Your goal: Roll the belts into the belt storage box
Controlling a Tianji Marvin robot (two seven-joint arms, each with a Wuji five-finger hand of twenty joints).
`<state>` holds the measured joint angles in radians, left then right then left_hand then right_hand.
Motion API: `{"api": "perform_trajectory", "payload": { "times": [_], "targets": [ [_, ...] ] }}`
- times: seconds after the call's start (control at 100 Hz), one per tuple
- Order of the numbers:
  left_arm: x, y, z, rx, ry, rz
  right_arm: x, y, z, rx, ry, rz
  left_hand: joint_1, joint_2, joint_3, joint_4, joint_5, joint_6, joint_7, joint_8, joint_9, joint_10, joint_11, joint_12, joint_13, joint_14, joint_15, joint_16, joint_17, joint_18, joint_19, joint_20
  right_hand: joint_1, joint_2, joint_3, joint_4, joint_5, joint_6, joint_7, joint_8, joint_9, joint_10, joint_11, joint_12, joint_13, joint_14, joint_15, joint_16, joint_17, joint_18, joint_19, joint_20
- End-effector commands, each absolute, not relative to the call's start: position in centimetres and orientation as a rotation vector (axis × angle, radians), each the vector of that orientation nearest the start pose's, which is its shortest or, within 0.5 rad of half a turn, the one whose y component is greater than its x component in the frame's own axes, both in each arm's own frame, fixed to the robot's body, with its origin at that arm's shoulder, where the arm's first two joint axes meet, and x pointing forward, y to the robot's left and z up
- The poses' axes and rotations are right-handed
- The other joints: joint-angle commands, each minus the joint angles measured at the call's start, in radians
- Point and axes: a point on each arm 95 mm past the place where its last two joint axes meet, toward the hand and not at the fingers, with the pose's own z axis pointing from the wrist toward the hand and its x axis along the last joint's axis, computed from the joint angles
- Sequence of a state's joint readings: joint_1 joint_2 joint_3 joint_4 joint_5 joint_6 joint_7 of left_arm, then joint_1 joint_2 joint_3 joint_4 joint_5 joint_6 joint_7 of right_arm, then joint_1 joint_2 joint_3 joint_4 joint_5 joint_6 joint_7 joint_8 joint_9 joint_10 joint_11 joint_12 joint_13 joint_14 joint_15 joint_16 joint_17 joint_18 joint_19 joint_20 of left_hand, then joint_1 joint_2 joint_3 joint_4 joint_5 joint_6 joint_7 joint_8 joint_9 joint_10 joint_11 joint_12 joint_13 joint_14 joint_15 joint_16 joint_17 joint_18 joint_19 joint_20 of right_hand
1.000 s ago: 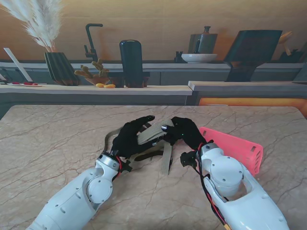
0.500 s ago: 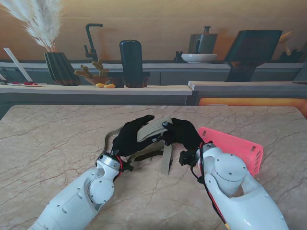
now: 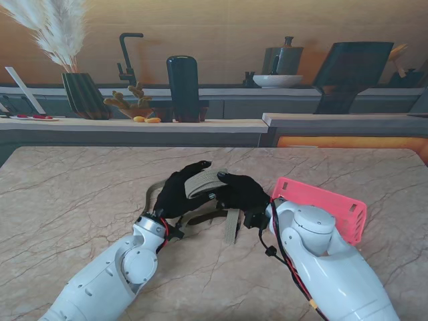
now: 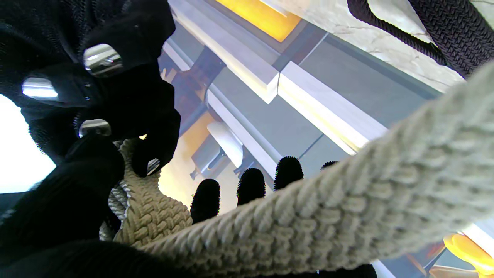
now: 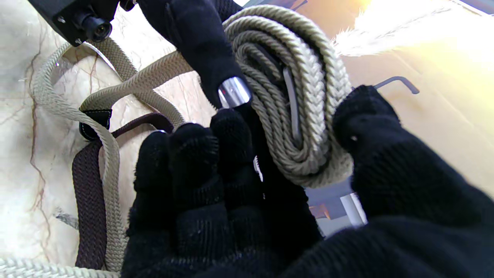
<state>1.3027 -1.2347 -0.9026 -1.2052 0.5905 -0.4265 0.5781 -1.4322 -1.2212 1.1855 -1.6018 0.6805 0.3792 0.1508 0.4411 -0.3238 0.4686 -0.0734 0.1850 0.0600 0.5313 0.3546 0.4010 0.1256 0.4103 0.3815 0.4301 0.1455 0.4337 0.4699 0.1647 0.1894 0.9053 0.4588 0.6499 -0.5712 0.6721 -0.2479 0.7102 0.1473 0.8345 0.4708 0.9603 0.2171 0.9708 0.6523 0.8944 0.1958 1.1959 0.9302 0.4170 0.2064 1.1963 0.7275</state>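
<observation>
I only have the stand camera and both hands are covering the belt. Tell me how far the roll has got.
Observer: The right wrist view shows the tan belt wound into a tight coil of several turns, pinched between the right hand thumb and fingers.
Operator: Say whether the left hand is on it too.
Observer: Yes, one finger of the left hand presses on the coil's side.
Operator: Report what's left unrolled.
Observer: A long loose tail of the tan belt lies in loops on the table.
Operator: Check for a second belt.
Observer: A dark brown belt lies flat on the table, crossed by that tail. The pink box sits to the right.
</observation>
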Motion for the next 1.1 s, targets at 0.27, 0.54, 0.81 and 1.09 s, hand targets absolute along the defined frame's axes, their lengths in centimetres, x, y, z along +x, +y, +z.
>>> {"api": "perform_trajectory", "payload": {
  "times": [0.27,0.54,0.81,1.09],
  "targets": [
    [42.4,-9.4,-33.5,-1.177,1.005,-2.362,43.5,9.5,-31.4,-2.119,-0.291,-1.222,-0.069,-0.009,0.092,-0.063,-0.04,-0.071,0.033,0.018,-0.012,-0.061,-0.008,-0.022,-0.016,-0.05,-0.026,-0.029,0.005,-0.064,-0.025,-0.017,0.153,0.127,0.118,0.055,0.112,-0.314,0.123,0.016,-0.076,0.045,0.052,0.077,-0.067,-0.06,0.072,0.068,-0.033,-0.057,0.039,0.068],
    [42.2,-9.5,-33.4,-1.16,0.99,-2.382,44.2,12.0,-32.4,-2.107,-0.312,-1.1,-0.048,0.004,0.094,-0.066,-0.04,-0.075,0.054,0.023,-0.004,-0.067,0.001,-0.031,-0.015,-0.055,-0.018,-0.05,0.016,-0.092,-0.033,-0.023,0.154,0.127,0.12,0.056,0.111,-0.308,0.12,0.011,-0.079,0.051,0.053,0.082,-0.065,-0.057,0.083,0.076,-0.036,-0.057,0.052,0.08],
    [42.1,-9.5,-33.3,-1.151,0.97,-2.389,44.1,14.3,-32.6,-2.055,-0.35,-1.014,-0.025,-0.036,0.108,-0.053,-0.043,-0.035,0.063,0.007,-0.021,-0.039,0.026,-0.035,-0.028,-0.055,0.0,-0.077,0.053,-0.184,-0.127,-0.075,0.156,0.128,0.124,0.055,0.109,-0.295,0.119,0.006,-0.08,0.051,0.047,0.079,-0.068,-0.053,0.073,0.073,-0.039,-0.054,0.046,0.08],
    [42.5,-9.3,-33.4,-1.137,0.992,-2.348,43.4,15.2,-32.0,-1.979,-0.361,-1.003,0.091,-0.098,0.148,-0.01,-0.042,0.0,-0.017,-0.045,-0.068,-0.02,0.031,-0.037,-0.074,-0.046,0.005,-0.093,0.026,-0.2,-0.191,-0.103,0.156,0.126,0.128,0.054,0.111,-0.288,0.119,0.002,-0.076,0.05,0.041,0.073,-0.069,-0.05,0.067,0.07,-0.041,-0.052,0.043,0.079]
  ]
}}
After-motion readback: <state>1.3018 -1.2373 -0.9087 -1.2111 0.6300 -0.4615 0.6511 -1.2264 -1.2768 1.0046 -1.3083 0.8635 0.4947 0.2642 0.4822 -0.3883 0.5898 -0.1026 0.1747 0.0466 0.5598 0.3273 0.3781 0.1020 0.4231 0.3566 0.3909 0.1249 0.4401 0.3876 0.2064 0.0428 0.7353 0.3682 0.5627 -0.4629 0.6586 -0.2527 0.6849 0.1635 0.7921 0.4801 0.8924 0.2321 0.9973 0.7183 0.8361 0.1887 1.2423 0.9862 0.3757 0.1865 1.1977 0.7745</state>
